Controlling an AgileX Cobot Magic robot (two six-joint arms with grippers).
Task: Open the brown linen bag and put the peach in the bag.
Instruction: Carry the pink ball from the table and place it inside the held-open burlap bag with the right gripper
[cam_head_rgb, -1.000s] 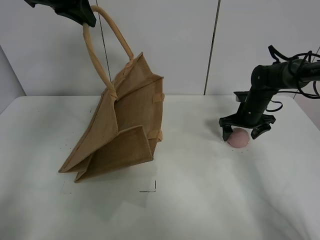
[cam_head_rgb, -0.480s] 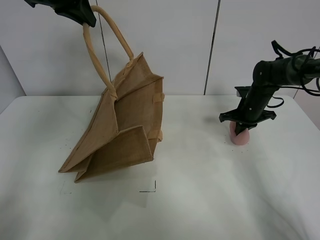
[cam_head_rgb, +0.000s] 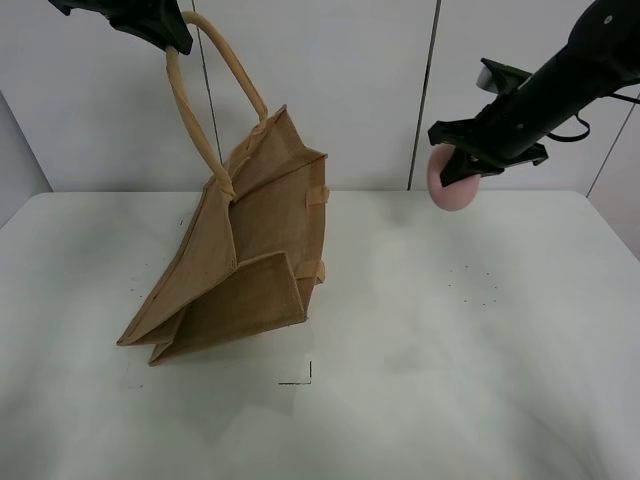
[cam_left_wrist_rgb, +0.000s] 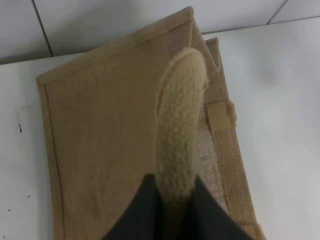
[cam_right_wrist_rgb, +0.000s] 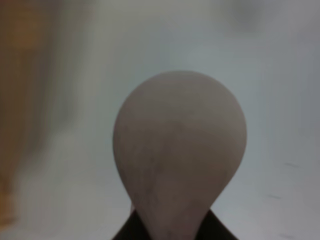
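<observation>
The brown linen bag (cam_head_rgb: 240, 265) hangs tilted, its lower edge resting on the white table (cam_head_rgb: 450, 380). My left gripper (cam_head_rgb: 172, 38) is shut on one beige loop handle (cam_head_rgb: 190, 110) and holds the bag up by it; the left wrist view shows the handle (cam_left_wrist_rgb: 179, 125) between the jaws, above the bag's panel (cam_left_wrist_rgb: 110, 150). My right gripper (cam_head_rgb: 470, 158) is shut on the peach (cam_head_rgb: 450, 185) and holds it high above the table, to the right of the bag. The peach (cam_right_wrist_rgb: 180, 150) is in the middle of the right wrist view.
A white wall with a dark vertical seam (cam_head_rgb: 424, 95) stands behind the table. A small black corner mark (cam_head_rgb: 305, 377) lies on the table in front of the bag.
My right gripper closed on the peach at the table's right side, then lifted it up and slightly left. The left gripper and the bag have not moved.
</observation>
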